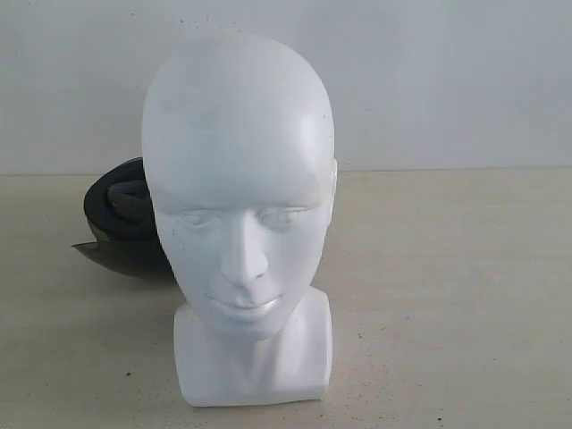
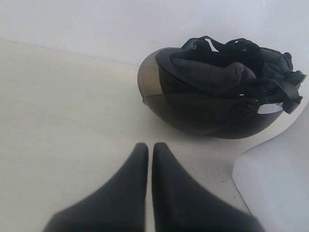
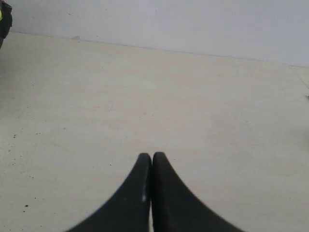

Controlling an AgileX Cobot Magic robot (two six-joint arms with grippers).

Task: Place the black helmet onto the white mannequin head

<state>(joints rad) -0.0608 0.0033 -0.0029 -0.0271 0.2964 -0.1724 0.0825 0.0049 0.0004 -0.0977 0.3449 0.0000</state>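
White mannequin head (image 1: 239, 179) upright on tabletop (image 1: 447, 295), face toward exterior camera. Black helmet (image 1: 121, 219) behind head on its left side in exterior view, partly hidden; lies upside down, padding and straps up, visor to side. Contact with head: cannot tell. Left tool (image 2: 150, 147) jaws together, holding nothing, short of helmet. Right tool (image 3: 152, 157) jaws together, holding nothing, over bare tabletop.
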